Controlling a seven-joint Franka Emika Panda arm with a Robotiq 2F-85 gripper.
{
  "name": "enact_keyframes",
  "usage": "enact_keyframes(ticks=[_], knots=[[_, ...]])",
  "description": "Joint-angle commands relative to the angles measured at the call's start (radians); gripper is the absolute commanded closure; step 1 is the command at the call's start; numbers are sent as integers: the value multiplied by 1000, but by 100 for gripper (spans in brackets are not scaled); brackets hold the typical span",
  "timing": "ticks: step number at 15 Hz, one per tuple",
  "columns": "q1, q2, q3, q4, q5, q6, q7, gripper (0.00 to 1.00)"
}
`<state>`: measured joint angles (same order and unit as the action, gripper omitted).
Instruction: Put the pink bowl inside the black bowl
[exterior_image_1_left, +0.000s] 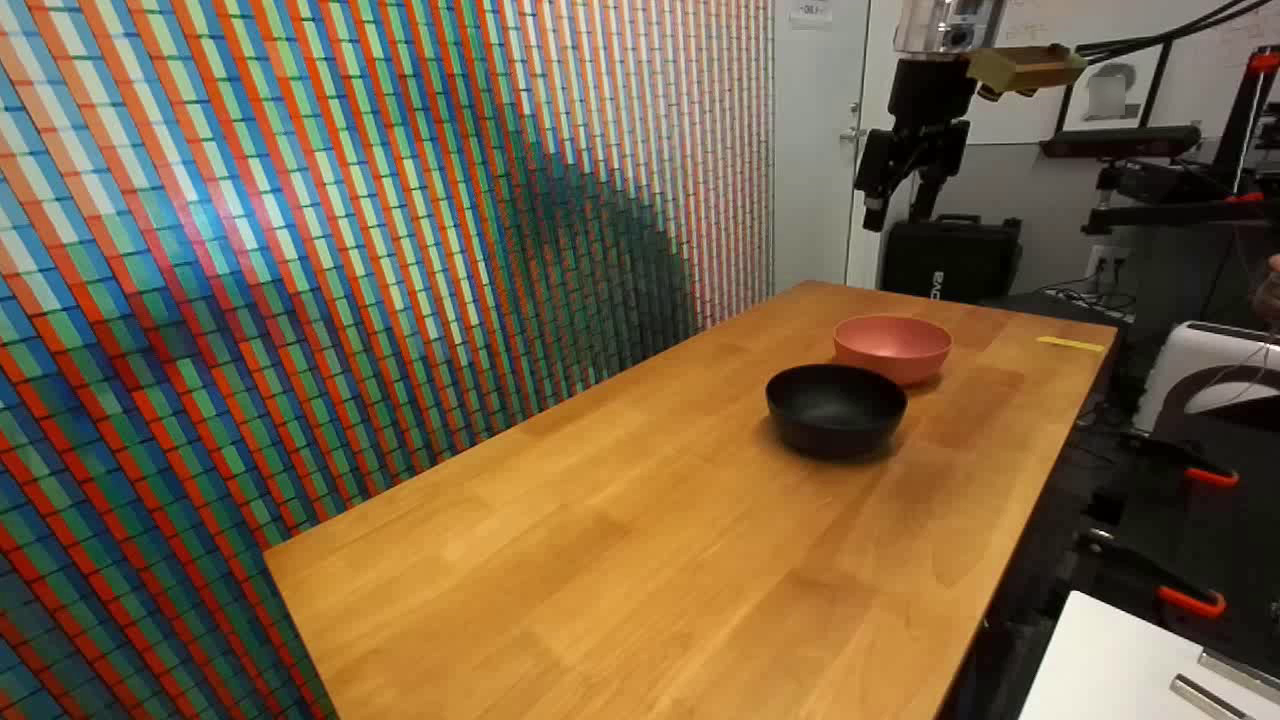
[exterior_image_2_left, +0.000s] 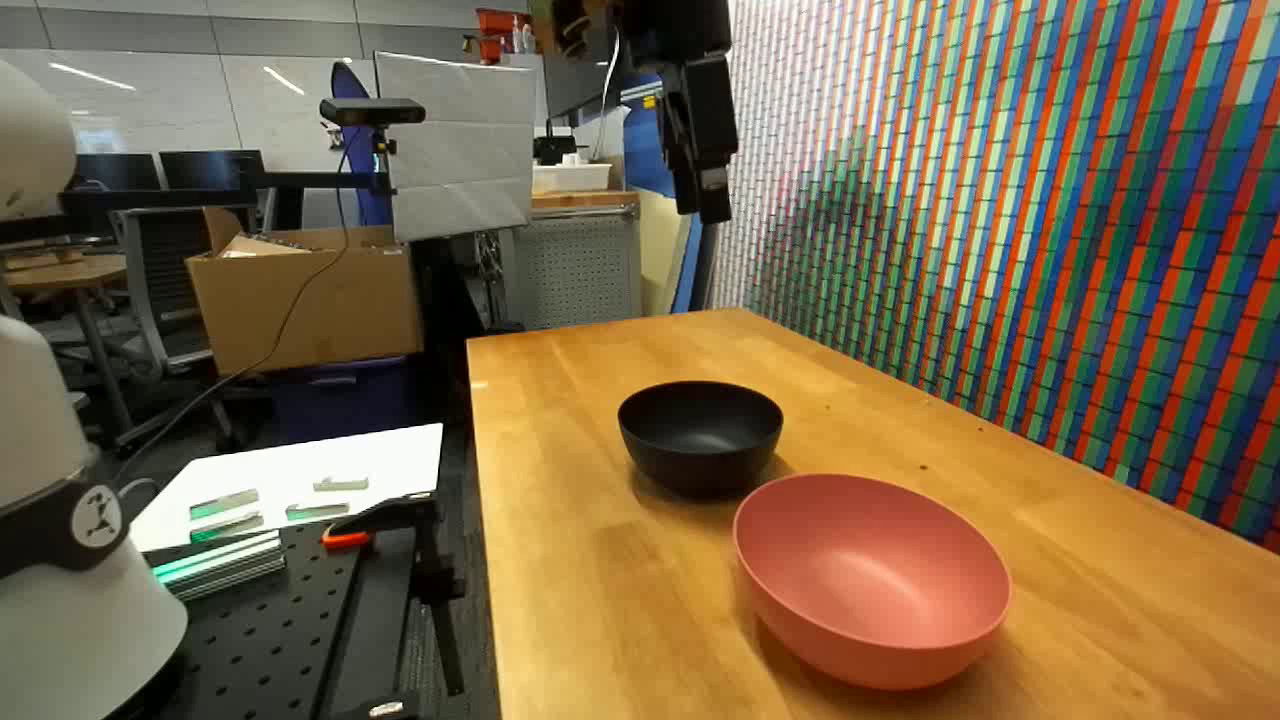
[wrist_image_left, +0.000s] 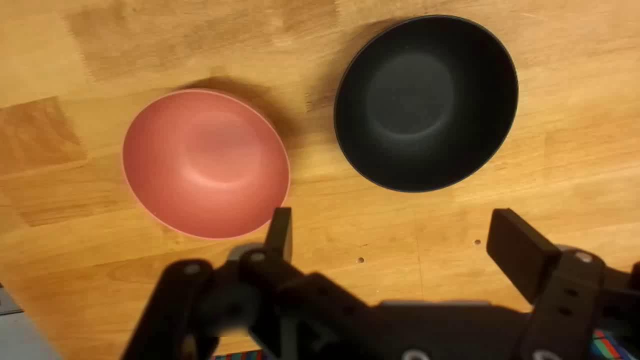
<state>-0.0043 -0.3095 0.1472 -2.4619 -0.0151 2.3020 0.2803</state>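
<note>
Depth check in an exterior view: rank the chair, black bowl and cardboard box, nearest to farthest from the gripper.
1. Black bowl: on the table, lower than the fingers.
2. Cardboard box: off the table, on the picture's left.
3. Chair: farther back, partly hidden behind the box.

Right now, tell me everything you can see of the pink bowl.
The pink bowl is plain, reddish-pink and matte-looking, perhaps plastic, with a thin round rim, a smooth curved wall and a flat inner floor. It sits upright and empty on the wooden table, beside the black bowl but not touching it. Only the table touches it; the open gripper hangs higher up, clear of it.
</note>
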Motion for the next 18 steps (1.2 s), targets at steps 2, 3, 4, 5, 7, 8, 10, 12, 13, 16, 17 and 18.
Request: enact_keyframes(ticks=[2, 3, 4, 5, 7, 8, 10, 12, 13, 16, 17, 18], knots=[[16, 13, -22, 31, 21, -22, -8, 0], [12, 25, -31, 56, 32, -29, -10, 0], [10, 41, -46, 89, 55, -49, -18, 0], [4, 64, -64, 132, 76, -66, -28, 0], [-6, 107, -101, 218, 124, -101, -35, 0], [-10, 135, -122, 264, 150, -119, -41, 0], [-18, 202, -158, 351, 208, -165, -53, 0], [-25, 273, -176, 404, 232, -186, -41, 0], [-30, 309, -179, 414, 222, -180, -25, 0], [-37, 402, -183, 413, 177, -158, 3, 0], [-38, 431, -187, 405, 161, -147, 16, 0], [-36, 462, -189, 404, 147, -139, 25, 0]])
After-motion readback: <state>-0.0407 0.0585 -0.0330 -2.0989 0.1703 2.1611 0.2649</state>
